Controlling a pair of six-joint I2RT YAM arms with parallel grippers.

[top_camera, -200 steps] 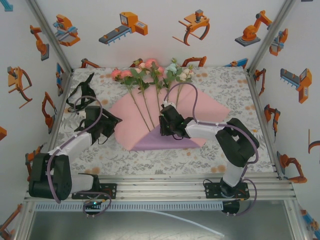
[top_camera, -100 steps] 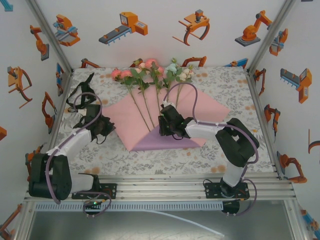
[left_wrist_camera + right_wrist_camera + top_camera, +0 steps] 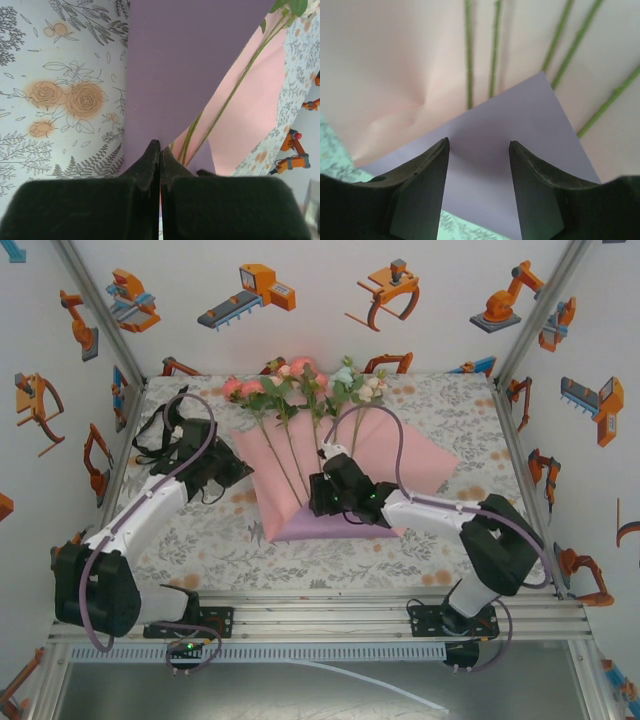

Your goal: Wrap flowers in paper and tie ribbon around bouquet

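Floral tablecloth (image 3: 200, 540) bears paper (image 3: 420, 458) with flowers (image 3: 292, 382) on it; left end effector (image 3: 159, 144) clamps its edge, right end effector (image 3: 479, 142) gapes.

The bench (image 3: 200, 540) wears a floral cloth of grey leaves and orange roses. On it lies the paper (image 3: 400, 455), pink face up, its lilac fold beneath the right gripper (image 3: 479, 145). The ribbon (image 3: 158, 435) lies in a black heap left of the left gripper (image 3: 160, 147) and farther out.
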